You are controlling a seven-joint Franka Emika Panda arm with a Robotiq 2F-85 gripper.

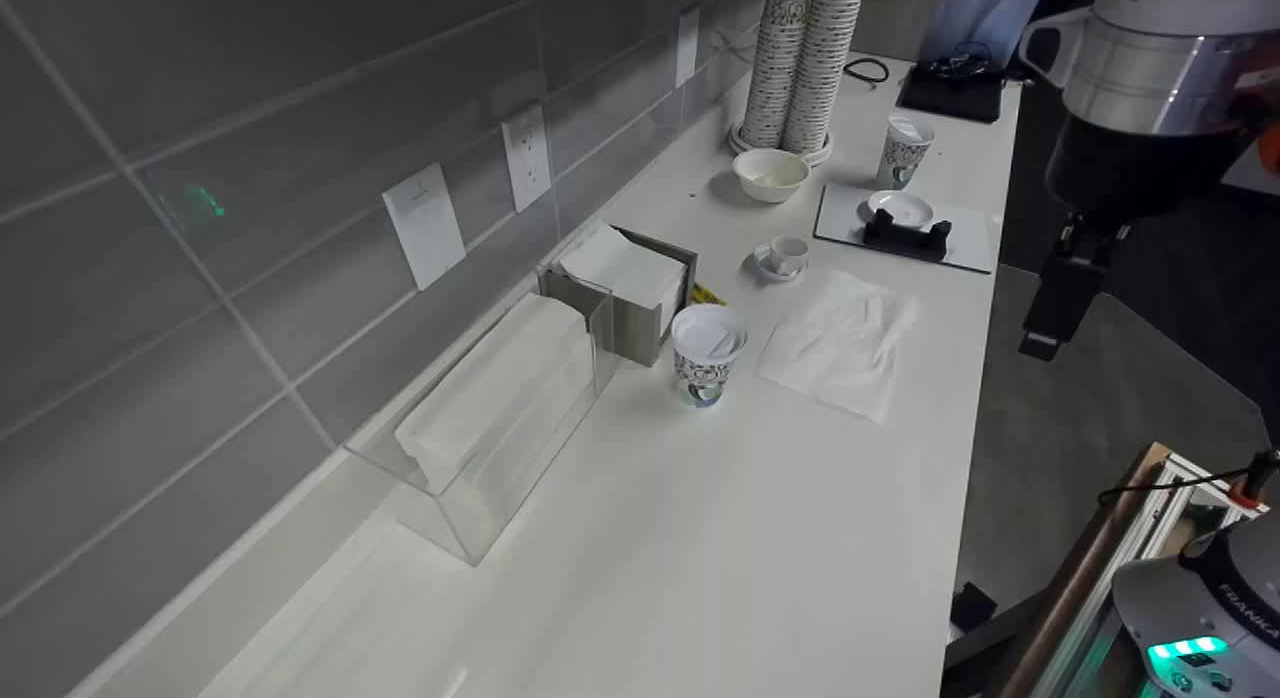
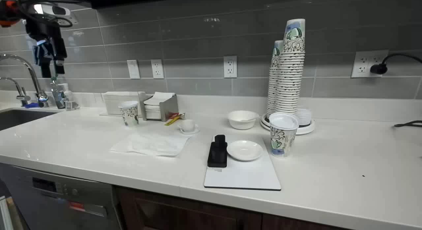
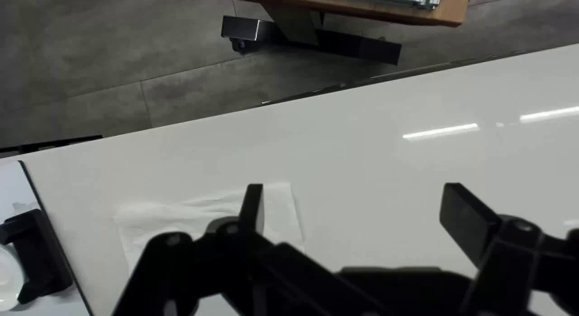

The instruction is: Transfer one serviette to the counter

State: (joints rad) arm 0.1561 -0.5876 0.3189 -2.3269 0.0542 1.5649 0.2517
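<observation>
Counter [image 1: 720, 538]: serviette [image 1: 842, 343] well below pincer [image 3: 354, 193].

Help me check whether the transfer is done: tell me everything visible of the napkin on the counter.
The napkin is a thin, white, roughly four-sided sheet that looks like soft paper. It lies spread out, creased, with loose folds across its middle and flatter edges. It rests on the counter, apart from the nearest paper cup and the board nearby; nothing else visibly touches it. The open gripper is clear of it, but hides part of it in the wrist view.
</observation>
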